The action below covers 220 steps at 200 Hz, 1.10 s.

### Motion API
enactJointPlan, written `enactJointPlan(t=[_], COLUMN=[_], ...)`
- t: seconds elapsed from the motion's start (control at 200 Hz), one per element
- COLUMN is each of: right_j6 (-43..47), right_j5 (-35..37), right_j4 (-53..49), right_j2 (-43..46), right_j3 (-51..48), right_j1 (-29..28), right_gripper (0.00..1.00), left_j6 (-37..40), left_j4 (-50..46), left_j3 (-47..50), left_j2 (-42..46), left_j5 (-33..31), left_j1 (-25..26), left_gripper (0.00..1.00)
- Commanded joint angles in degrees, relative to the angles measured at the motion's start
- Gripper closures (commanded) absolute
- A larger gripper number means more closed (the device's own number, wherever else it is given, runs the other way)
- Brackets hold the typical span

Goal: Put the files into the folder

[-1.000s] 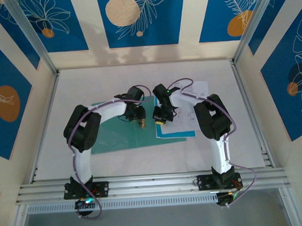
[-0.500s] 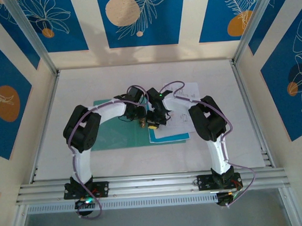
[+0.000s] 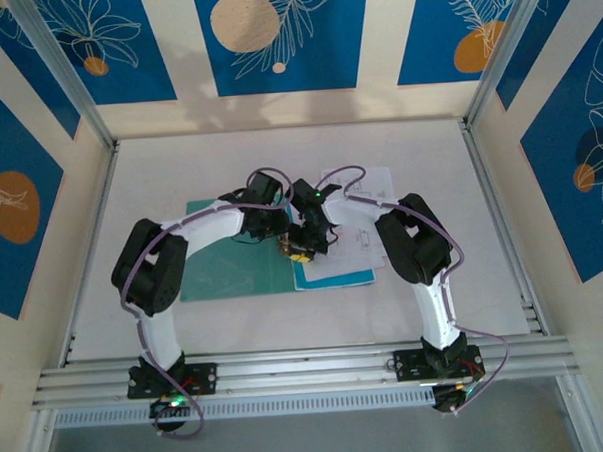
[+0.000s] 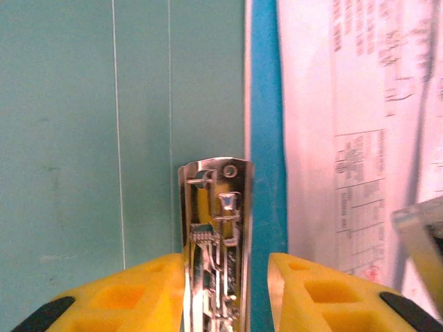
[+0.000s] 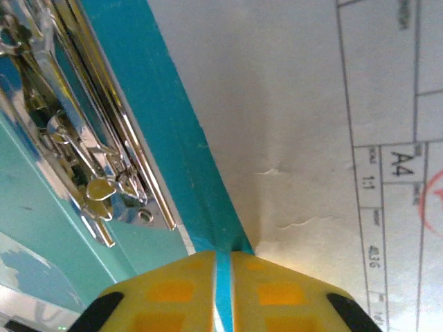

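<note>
Top view: both arms curl inward, so my left pincer (image 3: 283,245) and right pincer (image 3: 303,251) sit almost tip to tip over the middle of the table (image 3: 179,171). The folder (image 3: 219,275) lies flat and open, spreading out from the left pincer toward that arm's own side. The light-blue sheet (image 3: 334,279) lies under the right pincer and shows on its near side. The white sheets (image 3: 362,241) rest on top of it and run off beneath the right arm.

Left wrist: the left pincer (image 4: 225,290) has its yellow fingers (image 4: 138,301) apart on either side of a shiny metal clip (image 4: 214,235), which reaches forward from between them. The left finger looks pressed against the clip and a sliver of gap shows on the other side, so I cannot tell whether it is pinching the clip. The folder (image 4: 83,138) is off to the pincer's left. Just right of the clip is a strip of the light-blue sheet (image 4: 263,104), then the white sheets (image 4: 346,138).

Right wrist: the right pincer (image 5: 217,277) has its fingers (image 5: 277,294) drawn nearly together, nipping the edge of the light-blue sheet (image 5: 173,131) in the thin slit between them. The white sheets (image 5: 297,124) cover the area ahead and to the pincer's right, and I can read "A4" on the top one. To its left, the clip (image 5: 90,152) sits on the folder (image 5: 41,228).
</note>
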<state>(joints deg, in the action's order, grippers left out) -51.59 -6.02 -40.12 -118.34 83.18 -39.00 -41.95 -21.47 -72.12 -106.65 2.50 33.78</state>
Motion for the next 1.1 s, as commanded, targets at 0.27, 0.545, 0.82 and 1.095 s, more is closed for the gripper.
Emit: enactJointPlan(t=[0.27, 0.545, 0.82, 1.095], right_j6=[0.69, 7.42, 11.03, 11.17], right_j5=[-1.86, -5.19, -6.05, -4.49], right_j4=[-0.15, -0.07, -0.73, -1.05], right_j2=[15.33, 20.04, 13.89, 11.19], right_j3=[-7.58, -17.23, -15.80, -15.41], right_j1=[9.49, 33.19, 42.07, 42.14], right_gripper=[0.71, 0.71, 0.72, 0.73], left_j6=[-3.14, -6.86, -7.75, -6.76], left_j4=[0.49, 5.20, 7.89, 6.07], left_j3=[-3.79, -11.55, -14.05, -14.54], left_j2=[3.11, -7.74, -12.89, -14.47], left_j5=[3.07, 7.84, 10.33, 8.60], left_j1=[5.60, 9.94, 11.01, 11.22], left_gripper=[0.57, 0.54, 0.53, 0.53])
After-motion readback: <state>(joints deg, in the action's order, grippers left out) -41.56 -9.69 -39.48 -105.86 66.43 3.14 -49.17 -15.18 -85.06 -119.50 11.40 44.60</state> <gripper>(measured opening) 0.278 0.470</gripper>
